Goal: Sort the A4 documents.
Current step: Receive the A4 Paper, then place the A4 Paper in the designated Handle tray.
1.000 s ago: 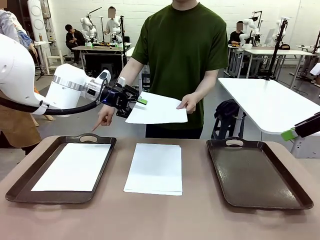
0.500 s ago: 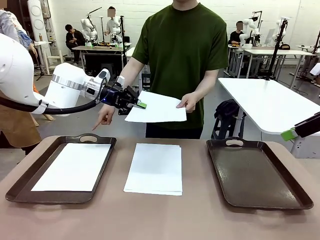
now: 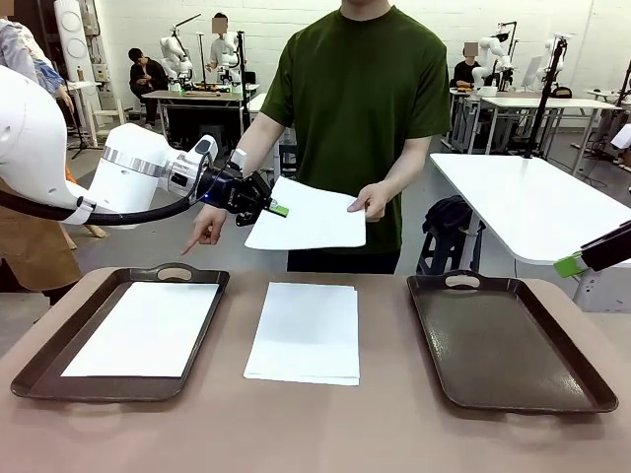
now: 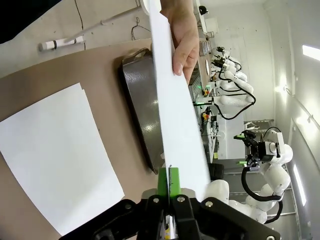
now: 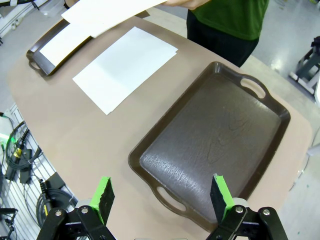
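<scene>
At the left of the table lies the left tray [image 3: 39, 370], with one white sheet [image 3: 148, 328] flat inside it. Above its far edge the person's pointing hand [image 3: 207, 229] aims a finger down toward that tray.

Just right of that hand, in the air, the left gripper [image 3: 271, 207] has its green pads pinched together on the left edge of the held sheet [image 3: 311, 217]. The left wrist view shows the paper running straight out from between the closed pads. From the claw the sheet stretches off to the right, its long axis across the table. Its far-right edge is in the person's other hand [image 3: 373, 202]. So both hold it, and the coming move likely turns on that hand letting go. The left tray lies below and to the near left of the claw, and the left arm is by far the nearer one.

On the table's middle rests the pile of A4 documents [image 3: 306, 330], long axis running near to far. The right tray [image 3: 513, 340] is bare. The right gripper [image 5: 161, 187] hangs over its near end with fingers spread wide, holding nothing.

Whether the claw holds one sheet or more cannot be told. The pile's count is also unclear, and no print is readable on any sheet. The right arm is cut off at the frame's edge.
</scene>
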Robot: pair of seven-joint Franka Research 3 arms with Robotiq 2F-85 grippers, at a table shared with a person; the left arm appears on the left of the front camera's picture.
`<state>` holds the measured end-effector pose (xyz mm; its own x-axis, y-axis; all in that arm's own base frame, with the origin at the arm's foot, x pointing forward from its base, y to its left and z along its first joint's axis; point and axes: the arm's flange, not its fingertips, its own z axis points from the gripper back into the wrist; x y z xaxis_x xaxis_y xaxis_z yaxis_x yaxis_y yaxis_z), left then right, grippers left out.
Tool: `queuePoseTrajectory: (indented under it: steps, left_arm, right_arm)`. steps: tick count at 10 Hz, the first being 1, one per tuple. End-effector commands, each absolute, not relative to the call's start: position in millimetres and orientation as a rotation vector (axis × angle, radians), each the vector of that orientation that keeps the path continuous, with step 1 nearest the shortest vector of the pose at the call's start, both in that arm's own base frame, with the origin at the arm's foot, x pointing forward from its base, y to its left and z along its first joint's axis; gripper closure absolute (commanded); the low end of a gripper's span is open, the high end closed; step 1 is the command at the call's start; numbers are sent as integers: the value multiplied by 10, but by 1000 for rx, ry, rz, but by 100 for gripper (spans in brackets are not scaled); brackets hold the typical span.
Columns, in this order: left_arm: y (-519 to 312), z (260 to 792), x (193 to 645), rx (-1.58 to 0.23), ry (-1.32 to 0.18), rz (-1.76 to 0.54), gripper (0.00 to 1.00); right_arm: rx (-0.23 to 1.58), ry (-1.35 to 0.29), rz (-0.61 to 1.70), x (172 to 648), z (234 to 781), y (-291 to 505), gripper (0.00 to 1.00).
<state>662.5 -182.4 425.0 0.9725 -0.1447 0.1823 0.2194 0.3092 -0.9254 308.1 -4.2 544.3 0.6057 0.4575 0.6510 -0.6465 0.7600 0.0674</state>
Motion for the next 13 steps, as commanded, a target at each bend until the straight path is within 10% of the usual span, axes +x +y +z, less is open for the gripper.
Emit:
queuePoseTrajectory:
  steps: [1, 13]
  left_arm:
    - [-1768, 4357, 6547, -1284, -45, -266, 100]
    - [-1824, 4250, 6625, -1234, -69, -241, 100]
  right_arm:
    - [330, -657, 654, 3091, 5428, -38, 0]
    - [330, -657, 654, 3091, 5428, -38, 0]
